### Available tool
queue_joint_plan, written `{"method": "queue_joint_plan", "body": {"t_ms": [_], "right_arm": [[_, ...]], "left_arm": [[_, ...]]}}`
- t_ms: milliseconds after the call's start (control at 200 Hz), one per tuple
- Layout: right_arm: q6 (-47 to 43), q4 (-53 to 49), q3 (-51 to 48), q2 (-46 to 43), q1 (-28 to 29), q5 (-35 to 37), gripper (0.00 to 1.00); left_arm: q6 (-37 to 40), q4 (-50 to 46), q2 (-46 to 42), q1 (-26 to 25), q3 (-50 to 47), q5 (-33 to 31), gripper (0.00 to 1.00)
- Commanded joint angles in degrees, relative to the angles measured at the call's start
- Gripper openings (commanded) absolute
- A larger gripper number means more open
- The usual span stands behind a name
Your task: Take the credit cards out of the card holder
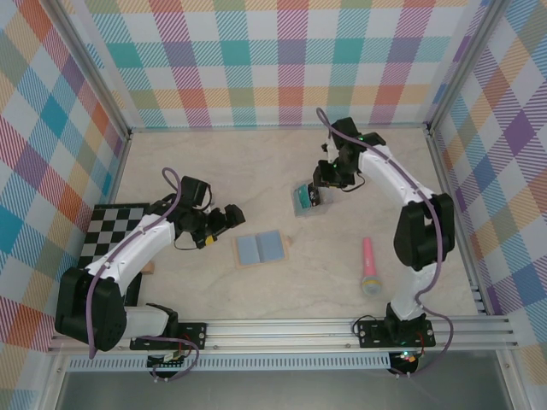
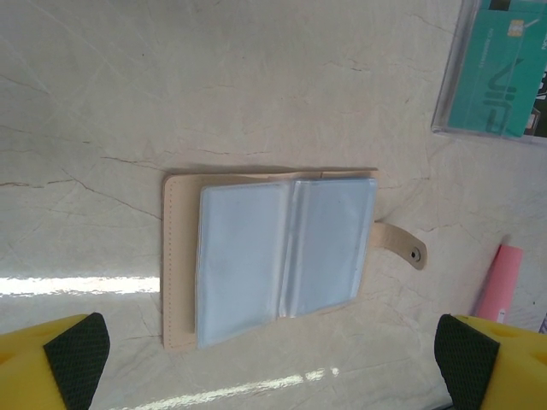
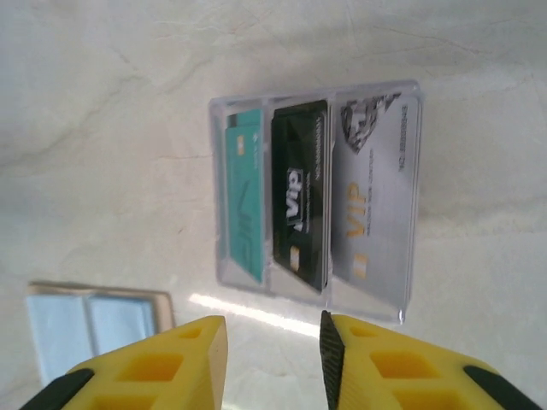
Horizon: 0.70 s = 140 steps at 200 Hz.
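At the worktop's left edge a checkered board (image 1: pixel 115 229) is partly hidden under the left arm. The left fingers (image 2: pixel 77 359) stand wide apart, holding nothing, just left of the card holder (image 2: pixel 282 256). The holder lies open and flat near the middle of the worktop, toward the near edge. Its clear sleeves show plain blue-grey. Behind it to the right sits a clear plastic box (image 3: pixel 402 295) with three compartments, holding a teal card (image 3: pixel 244 205), a black VIP card (image 3: pixel 299 196) and a silver VIP card (image 3: pixel 376 196). The right fingers (image 3: pixel 171 359), a little apart and empty, hang over the box. A pink microphone (image 1: pixel 369 266) lies nearer the right edge, cut off in the left wrist view.
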Motion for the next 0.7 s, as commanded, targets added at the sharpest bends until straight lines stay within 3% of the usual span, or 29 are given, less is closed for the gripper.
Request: {"method": "queue_joint_plan", "body": {"t_ms": [0, 305, 480, 695], "right_arm": [[5.28, 2.52, -4.67, -5.99, 0.52, -3.03, 0.37], [15.0, 8.07, -16.0, -12.33, 13.35, 0.58, 0.45], [18.06, 10.41, -15.43, -7.24, 21.49, 0.11, 0.46], [19.14, 13.12, -13.9, -0.42, 23.88, -2.98, 0.43]], "left_arm": [[-1.29, -1.87, 0.19, 0.95, 0.56, -1.11, 1.0], [-1.71, -1.68, 1.99, -0.2, -0.22, 0.38, 0.96], [-2.42, -1.58, 3.88, -2.16, -0.23, -0.06, 0.9], [-4.89, 1.06, 5.81, -5.44, -1.95, -1.15, 0.77]]}}
